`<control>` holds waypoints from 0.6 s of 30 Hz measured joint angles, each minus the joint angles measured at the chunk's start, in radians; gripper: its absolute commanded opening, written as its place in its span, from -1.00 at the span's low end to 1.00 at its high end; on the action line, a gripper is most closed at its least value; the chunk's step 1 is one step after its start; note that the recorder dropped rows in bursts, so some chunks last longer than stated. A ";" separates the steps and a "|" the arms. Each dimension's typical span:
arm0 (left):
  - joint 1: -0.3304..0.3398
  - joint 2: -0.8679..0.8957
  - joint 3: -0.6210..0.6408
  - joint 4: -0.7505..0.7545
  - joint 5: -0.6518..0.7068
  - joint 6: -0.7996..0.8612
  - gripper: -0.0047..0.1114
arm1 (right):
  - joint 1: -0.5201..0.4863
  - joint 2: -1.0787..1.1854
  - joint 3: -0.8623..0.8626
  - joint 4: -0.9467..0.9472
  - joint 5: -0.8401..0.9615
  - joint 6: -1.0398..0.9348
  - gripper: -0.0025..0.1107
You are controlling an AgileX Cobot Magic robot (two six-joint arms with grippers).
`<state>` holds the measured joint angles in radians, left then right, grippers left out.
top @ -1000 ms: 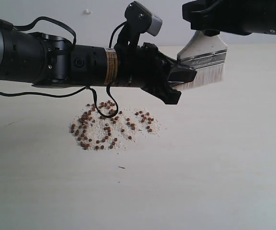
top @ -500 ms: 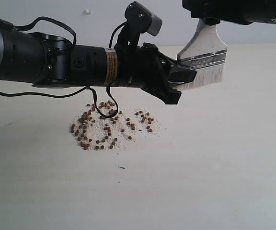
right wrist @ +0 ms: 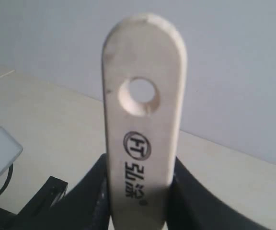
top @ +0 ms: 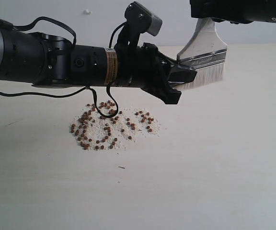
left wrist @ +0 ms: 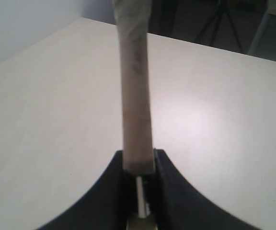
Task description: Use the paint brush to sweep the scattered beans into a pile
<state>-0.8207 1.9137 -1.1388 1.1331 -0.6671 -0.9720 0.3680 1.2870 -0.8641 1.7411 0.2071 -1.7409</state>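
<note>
The paint brush [top: 202,58] hangs clear above the bench [top: 214,167], apart from the beans [top: 110,127] lying in a loose patch, with the left fingers [left wrist: 111,191] clamped near its ferrule and the right fingers [right wrist: 87,201] pressed against both sides of its wooden handle.

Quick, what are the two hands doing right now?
Left hand: closed on the paint brush.
Right hand: closed on its handle.

black left end effector [top: 185,85], looped cables [top: 49,18], yellow label [top: 111,67].
</note>
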 measured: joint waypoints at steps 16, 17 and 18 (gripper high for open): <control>0.000 0.000 0.000 0.059 -0.049 -0.116 0.19 | 0.000 -0.052 0.000 -0.016 -0.036 -0.002 -0.96; 0.000 0.000 0.000 0.084 -0.049 -0.133 0.17 | 0.000 -0.064 0.000 -0.018 -0.049 -0.002 -0.96; 0.000 0.000 0.000 0.105 -0.049 -0.151 0.15 | 0.000 -0.073 0.000 -0.021 -0.060 -0.002 -0.96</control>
<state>-0.8207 1.9137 -1.1388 1.2384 -0.7165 -1.1230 0.3680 1.2140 -0.8641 1.7205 0.1472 -1.7424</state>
